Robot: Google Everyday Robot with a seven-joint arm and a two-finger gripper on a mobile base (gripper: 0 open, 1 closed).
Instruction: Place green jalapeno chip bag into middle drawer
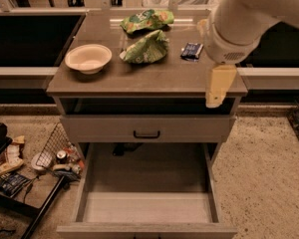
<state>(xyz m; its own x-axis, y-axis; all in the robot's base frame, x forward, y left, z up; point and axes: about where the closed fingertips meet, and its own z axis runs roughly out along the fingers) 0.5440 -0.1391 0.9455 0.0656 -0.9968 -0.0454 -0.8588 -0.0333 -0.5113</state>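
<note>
Middle drawer point(147, 205) stood pulled open at 6 o'clock, below shut drawer front point(147, 128). Gripper point(217, 86) hung at right front corner of cabinet top point(154, 81), apart from bag; jaws were open. Green jalapeno chip bag point(145, 47) lay mid-top, with bowl point(88, 59) at its 9, blue packet point(192, 50) at its 3, second green bag point(147, 20) at its 12. Judged light, crinkly, slippery, crushable; best pinched on raised crumpled ridge.

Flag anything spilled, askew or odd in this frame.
On the floor left of the cabinet, a wire basket lies tilted with clutter strewn beside it. The green jalapeno chip bag is crumpled on top; the middle drawer stands open. The gripper hangs at the top's right edge.
</note>
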